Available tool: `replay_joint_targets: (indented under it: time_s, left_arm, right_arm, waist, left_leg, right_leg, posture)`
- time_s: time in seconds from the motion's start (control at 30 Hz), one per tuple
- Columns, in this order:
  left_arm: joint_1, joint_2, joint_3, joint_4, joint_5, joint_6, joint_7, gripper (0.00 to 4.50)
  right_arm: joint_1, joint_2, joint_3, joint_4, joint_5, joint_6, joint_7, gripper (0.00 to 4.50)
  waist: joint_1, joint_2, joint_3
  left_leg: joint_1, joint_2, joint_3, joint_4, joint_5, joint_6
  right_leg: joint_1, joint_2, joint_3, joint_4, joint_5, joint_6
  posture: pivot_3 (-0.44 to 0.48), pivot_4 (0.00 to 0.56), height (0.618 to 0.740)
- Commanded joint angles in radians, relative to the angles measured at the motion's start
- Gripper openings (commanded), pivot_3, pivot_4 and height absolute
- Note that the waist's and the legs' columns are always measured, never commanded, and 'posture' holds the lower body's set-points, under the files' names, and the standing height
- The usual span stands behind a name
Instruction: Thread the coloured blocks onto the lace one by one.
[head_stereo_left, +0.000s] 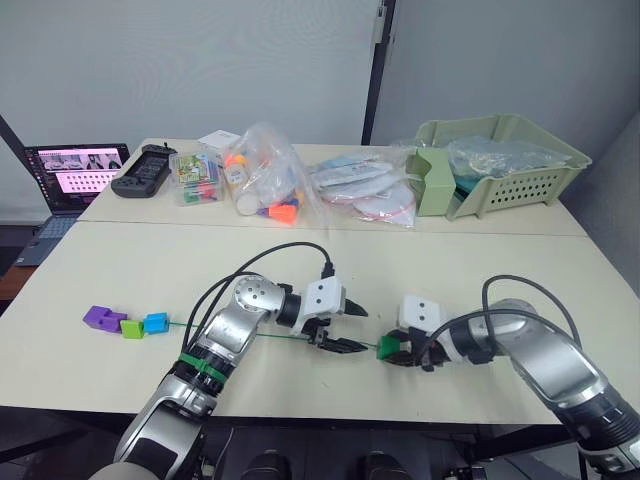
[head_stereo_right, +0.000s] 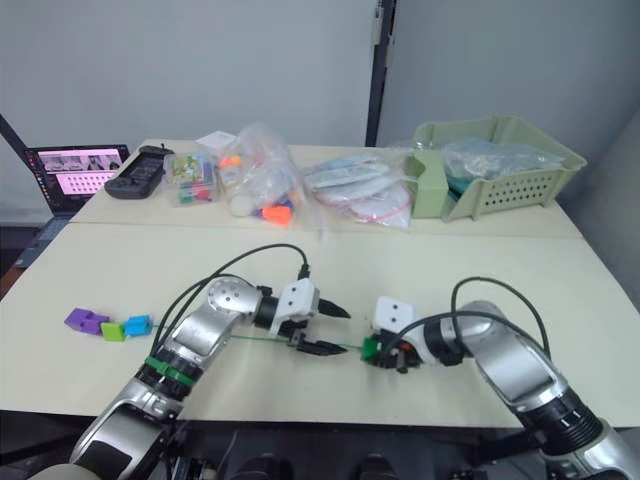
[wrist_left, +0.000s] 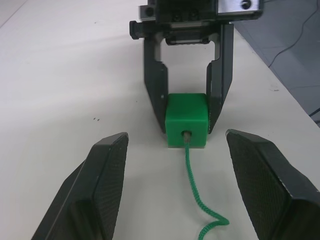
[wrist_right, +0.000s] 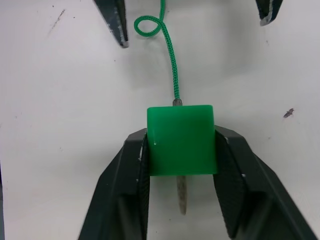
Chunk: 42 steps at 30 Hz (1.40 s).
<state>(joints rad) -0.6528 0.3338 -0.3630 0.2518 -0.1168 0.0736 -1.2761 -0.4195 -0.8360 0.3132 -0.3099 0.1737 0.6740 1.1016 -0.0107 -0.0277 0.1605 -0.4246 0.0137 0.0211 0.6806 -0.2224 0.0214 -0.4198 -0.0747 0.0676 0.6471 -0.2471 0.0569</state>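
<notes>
Lace through green block — no legible labels.

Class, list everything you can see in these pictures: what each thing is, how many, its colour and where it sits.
Green block: one, threaded on the lace, held by the right end effector.
Lace: one, green; greyish tip pokes out past the block.
Threaded blocks: purple, lime, blue, table's left edge.
Toy bags: clear, far table.
Basket: one, pale green, far right.
Laptop: one, far left.
Black handheld device: one, beside the laptop.
Left end effector: open, facing the block.
Right end effector: shut on the block.
</notes>
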Motion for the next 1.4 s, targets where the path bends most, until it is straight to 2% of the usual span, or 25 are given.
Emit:
replay_joint_targets:
  time_s: [0.03,0.13,0.17,0.43,0.87,1.0,1.07,1.1,1.4]
  left_arm:
    - [0.003,-0.018,-0.012,-0.021,-0.002,-0.004,0.009,3.29]
    - [-0.002,-0.034,-0.025,-0.006,0.008,-0.01,0.022,3.29]
    - [-0.003,-0.037,-0.027,-0.002,0.01,-0.012,0.024,3.29]
    - [-0.021,-0.091,-0.077,0.057,0.056,-0.043,0.047,3.29]
    - [-0.057,-0.169,-0.089,0.17,0.101,-0.088,0.087,3.29]
    - [-0.053,-0.175,-0.096,0.173,0.104,-0.085,0.071,2.17]
    - [-0.05,-0.174,-0.099,0.169,0.107,-0.082,0.067,1.39]
    - [-0.048,-0.173,-0.099,0.167,0.108,-0.081,0.066,1.19]
    - [-0.037,-0.15,-0.097,0.156,0.11,-0.074,0.059,1.17]
  right_arm:
    - [-0.033,-0.052,-0.055,-0.071,0.028,0.03,0.024,3.21]
    - [-0.037,-0.091,-0.113,-0.134,0.085,0.093,0.038,4.29]
    - [-0.031,-0.101,-0.126,-0.147,0.098,0.104,0.037,4.46]
    - [0.078,-0.16,-0.253,-0.269,0.175,0.212,-0.022,4.46]
    - [0.235,-0.196,-0.343,-0.347,0.211,0.258,-0.145,4.46]
    - [0.258,-0.193,-0.321,-0.34,0.199,0.222,-0.162,4.5]
    - [0.26,-0.211,-0.273,-0.322,0.144,0.173,-0.176,4.5]
    - [0.258,-0.216,-0.253,-0.311,0.123,0.154,-0.181,4.5]
    - [0.164,-0.167,-0.087,-0.202,0.02,0.035,-0.17,4.5]
  waist:
    - [0.002,0.0,0.0]
    - [0.006,0.0,0.0]
    - [0.006,0.0,0.0]
    - [0.012,0.0,0.0]
    - [0.02,0.0,0.0]
    - [0.019,0.0,0.0]
    - [0.019,0.0,0.0]
    - [0.019,0.0,0.0]
    - [0.017,0.0,0.0]
  left_leg:
    - [0.0,0.0,0.0,0.0,0.0,0.0]
    - [-0.001,0.0,0.0,0.0,0.0,0.0]
    - [-0.001,0.0,0.0,0.0,0.0,0.0]
    - [-0.001,0.0,0.0,0.0,0.0,0.0]
    - [-0.001,0.0,0.001,0.0,0.0,0.0]
    - [-0.001,0.0,0.001,0.0,0.0,0.0]
    - [-0.001,0.0,0.001,0.0,0.0,0.0]
    - [-0.001,0.0,0.001,0.0,0.0,0.0]
    - [-0.001,0.0,0.001,0.0,0.0,0.0]
  right_leg:
    - [0.0,0.0,0.0,0.0,0.0,0.0]
    - [0.0,0.0,0.0,0.0,0.0,0.0]
    - [0.0,0.0,0.0,0.0,0.0,0.0]
    - [0.0,0.0,0.0,-0.001,0.0,0.0]
    - [0.0,0.0,0.0,-0.002,0.0,0.0]
    - [0.0,0.0,0.0,-0.002,0.0,0.0]
    - [0.0,0.0,0.0,-0.002,0.0,0.0]
    - [0.0,0.0,0.0,-0.002,0.0,0.0]
    - [0.0,0.0,0.0,-0.001,0.0,0.0]
  posture:
    - [0.0,0.15,0.734]
    - [0.0,0.15,0.734]
    - [0.0,0.15,0.734]
    - [0.0,0.15,0.734]
    - [0.0,0.15,0.734]
    - [0.0,0.15,0.734]
    - [0.0,0.15,0.734]
    - [0.0,0.15,0.734]
    - [0.0,0.15,0.734]
